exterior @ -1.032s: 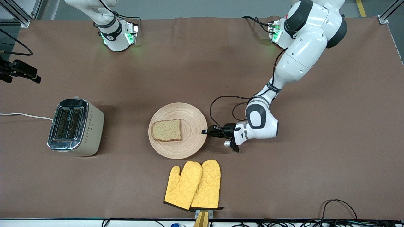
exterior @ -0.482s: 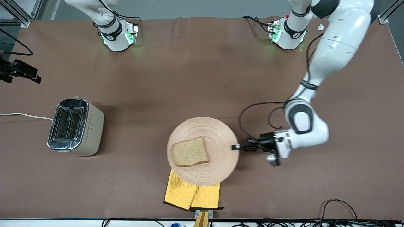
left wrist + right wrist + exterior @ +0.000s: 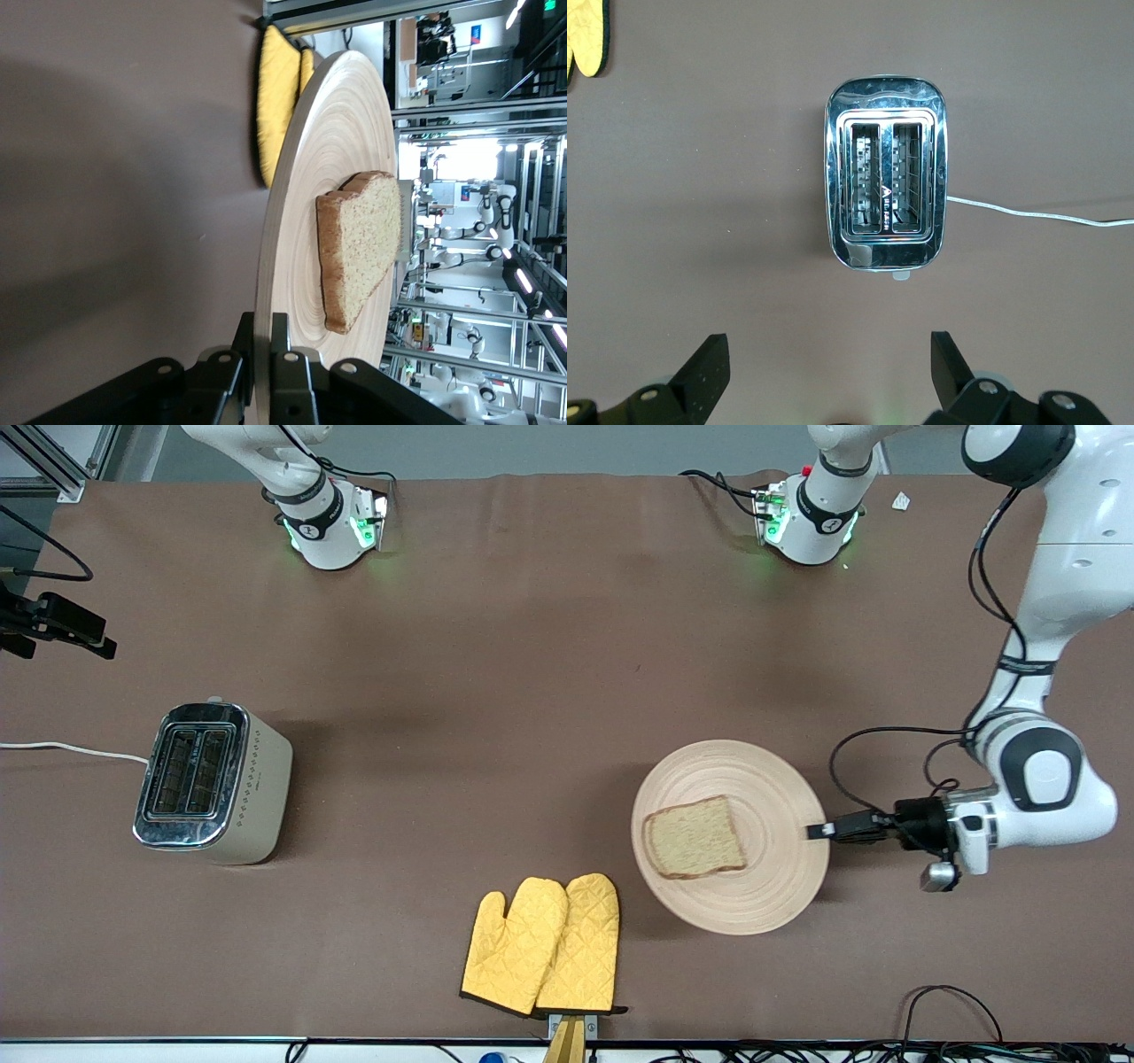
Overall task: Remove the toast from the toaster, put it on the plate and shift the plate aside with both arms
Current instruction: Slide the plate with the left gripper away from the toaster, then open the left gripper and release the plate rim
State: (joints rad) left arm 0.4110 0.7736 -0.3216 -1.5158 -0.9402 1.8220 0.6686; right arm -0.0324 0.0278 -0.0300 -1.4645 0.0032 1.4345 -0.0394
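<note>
Plate (image 3: 769, 886) nearer left arm's end now

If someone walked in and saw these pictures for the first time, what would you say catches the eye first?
Probably the left gripper, shut on the rim of the plate at the left arm's end of the table, with the toast lying on it. Next come the yellow oven mitts, nearer the front camera than the plate. The right gripper hangs open above the empty toaster at the right arm's end.
</note>
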